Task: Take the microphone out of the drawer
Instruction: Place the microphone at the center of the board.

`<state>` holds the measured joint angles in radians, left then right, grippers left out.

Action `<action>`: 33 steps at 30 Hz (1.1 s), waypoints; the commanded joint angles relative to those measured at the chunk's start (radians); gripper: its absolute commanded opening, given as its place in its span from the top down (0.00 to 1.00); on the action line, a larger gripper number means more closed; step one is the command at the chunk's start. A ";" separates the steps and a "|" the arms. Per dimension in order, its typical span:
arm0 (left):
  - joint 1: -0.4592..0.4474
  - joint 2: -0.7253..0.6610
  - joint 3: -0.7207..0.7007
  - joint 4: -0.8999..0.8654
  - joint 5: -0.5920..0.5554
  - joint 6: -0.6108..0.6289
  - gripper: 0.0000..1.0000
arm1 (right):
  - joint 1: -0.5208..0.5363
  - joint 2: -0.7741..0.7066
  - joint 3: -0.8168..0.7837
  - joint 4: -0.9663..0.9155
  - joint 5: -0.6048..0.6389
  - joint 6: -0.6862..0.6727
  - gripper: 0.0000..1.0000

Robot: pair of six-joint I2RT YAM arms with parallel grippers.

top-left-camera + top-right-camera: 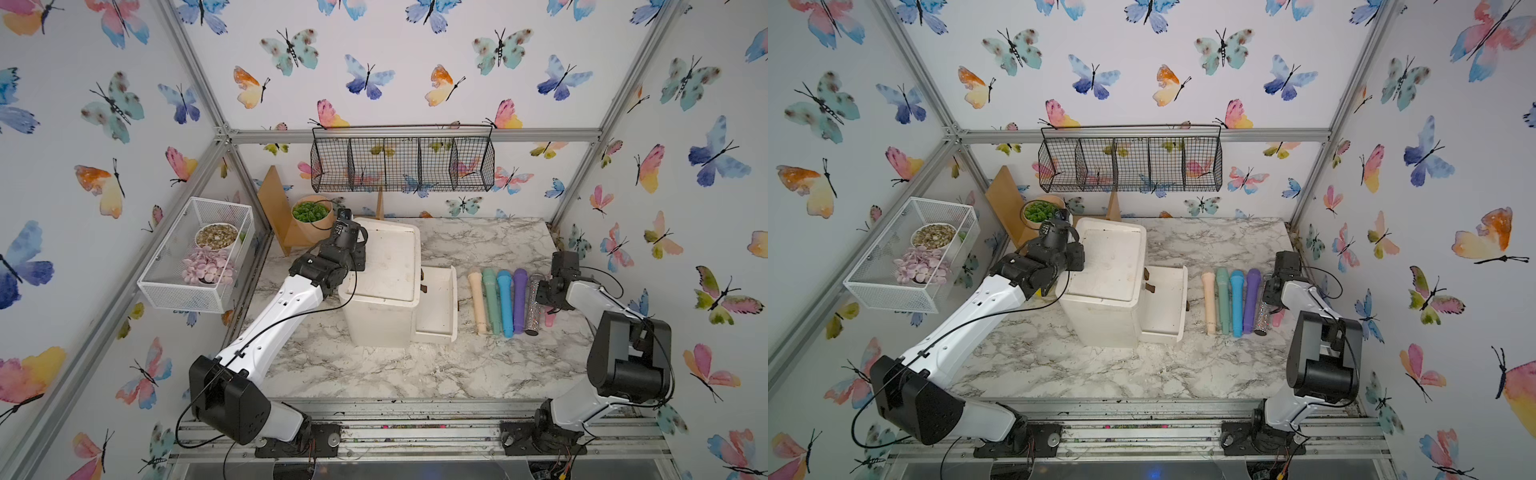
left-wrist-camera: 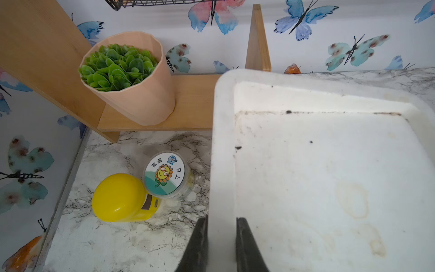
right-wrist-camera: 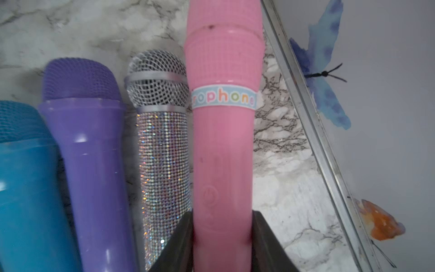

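Pink plastic microphone point(image 3: 223, 131) clasped by the right claw point(image 3: 222, 214), outside the open white drawer point(image 1: 436, 299), just beside a rhinestone-covered microphone point(image 3: 164, 153)
Mostly hidden under the right arm point(image 1: 582, 293) in both top views; left claw point(image 2: 222, 220) clenched on the rim of the white drawer box point(image 2: 221, 141)

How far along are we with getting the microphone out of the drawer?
Done: the drawer stands open and looks empty, with five microphones in a row on the table. In hand: the right gripper is closed on the pink microphone beside that row; the left gripper clamps the cabinet rim. Left: probably just releasing the microphone.
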<state>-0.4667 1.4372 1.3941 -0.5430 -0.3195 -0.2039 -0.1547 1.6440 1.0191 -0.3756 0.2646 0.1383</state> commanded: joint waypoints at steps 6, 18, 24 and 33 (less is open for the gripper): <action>-0.008 0.049 -0.056 -0.004 -0.032 0.018 1.00 | -0.040 0.062 -0.023 0.041 -0.041 0.017 0.85; -0.008 0.048 -0.052 -0.003 -0.029 0.021 1.00 | -0.047 0.144 -0.021 0.014 -0.058 0.041 0.82; -0.007 0.049 -0.044 -0.002 -0.029 0.025 1.00 | -0.047 0.161 -0.024 0.002 -0.082 0.056 0.67; -0.008 0.049 -0.046 -0.003 -0.033 0.021 1.00 | -0.048 0.102 -0.030 0.003 -0.131 0.064 0.52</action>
<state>-0.4667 1.4372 1.3941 -0.5426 -0.3195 -0.2020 -0.2012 1.7599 1.0008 -0.3367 0.1871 0.1905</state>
